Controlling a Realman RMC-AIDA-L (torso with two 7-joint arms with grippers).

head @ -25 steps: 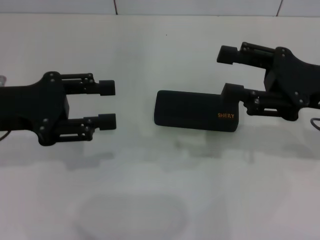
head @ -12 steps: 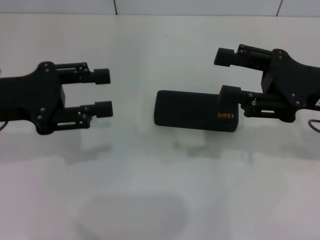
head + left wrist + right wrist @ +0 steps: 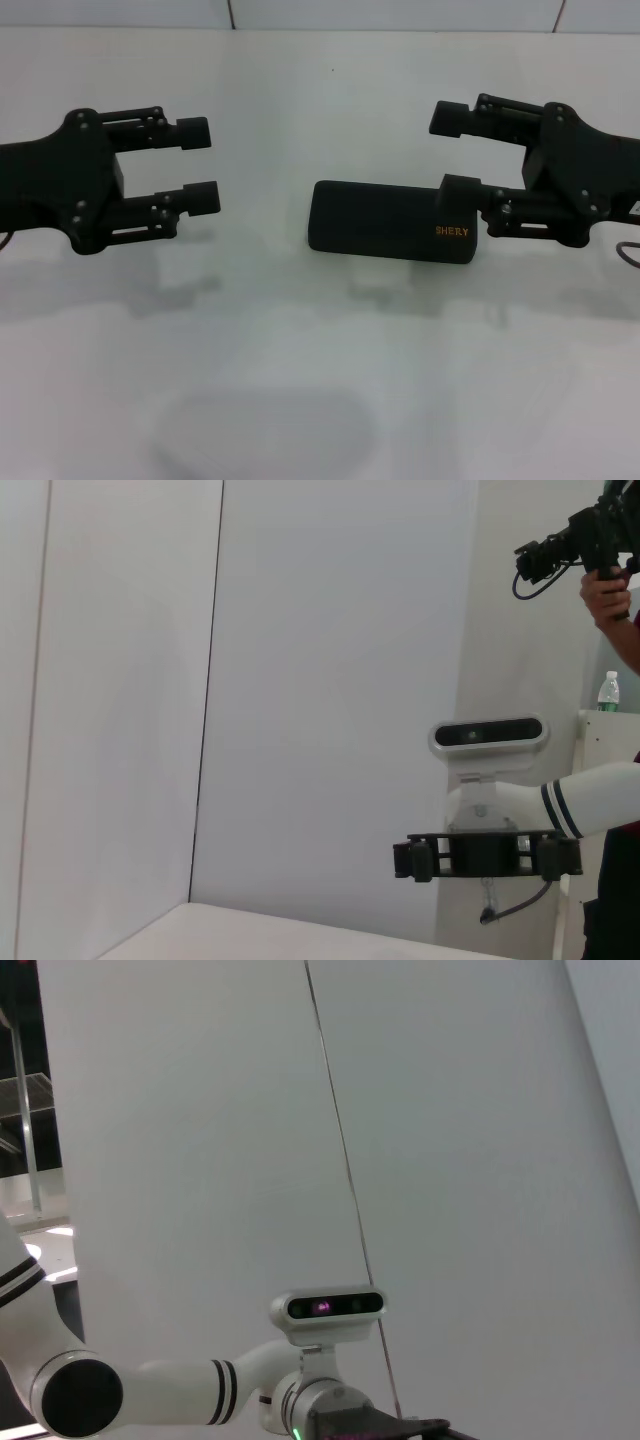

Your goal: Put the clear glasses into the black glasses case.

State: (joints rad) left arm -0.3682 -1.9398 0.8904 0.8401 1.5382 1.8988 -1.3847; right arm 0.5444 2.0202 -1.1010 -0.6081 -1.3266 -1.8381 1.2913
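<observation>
On the table, right of centre, you have the black glasses case lying flat and shut, long side across your view, its orange lettering toward the right end. No clear glasses show anywhere in the head view. Closed case with no glasses out: they may already be inside it, or they may lie somewhere out of frame. You cannot settle that from here.

Right claw shows at the case's right end, fingers spread wide. One finger overlaps the case's upper right corner in the head view; the other is behind it and clear. That near finger does not touch the case. The claw hovers well above the case, nothing gripped between the fingers.

Left claw is well apart from the case, on the left side, fingers parted and empty, tips pointing toward the case.

Pose: both arms come in high and roughly level from opposite sides, facing each other across the case. Left wrist view catches the right claw side-on, held above the table.
</observation>
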